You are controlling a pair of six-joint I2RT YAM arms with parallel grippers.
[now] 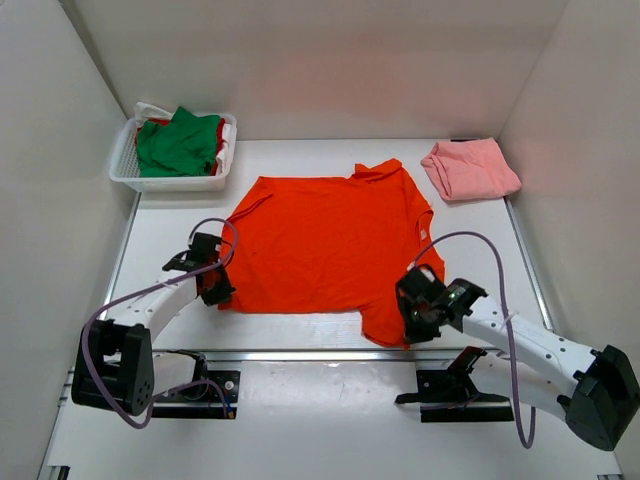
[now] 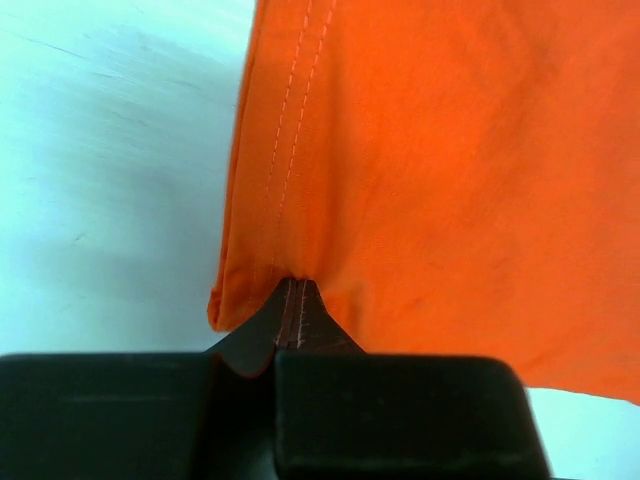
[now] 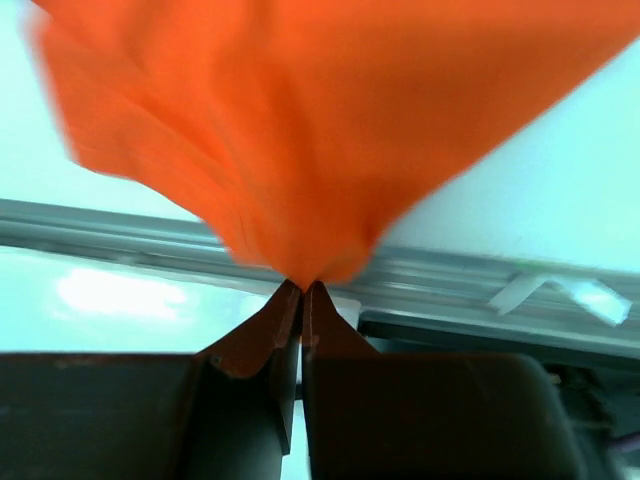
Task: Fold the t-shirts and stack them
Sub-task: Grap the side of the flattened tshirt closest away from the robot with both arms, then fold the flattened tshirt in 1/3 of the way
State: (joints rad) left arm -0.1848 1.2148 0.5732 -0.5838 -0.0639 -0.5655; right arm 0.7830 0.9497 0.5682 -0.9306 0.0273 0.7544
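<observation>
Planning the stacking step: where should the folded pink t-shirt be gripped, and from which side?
Probably its near edge, coming in low from the robot's side: the pink t-shirt lies folded flat at far right, so only an edge can be pinched.

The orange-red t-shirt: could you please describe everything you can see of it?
The orange-red t-shirt is plain, soft-looking cloth with stitched hems, spread mostly flat on the white table, collar toward the right side. The left gripper pinches its near left hem corner; the right gripper pinches the near right corner, bunching it.
</observation>
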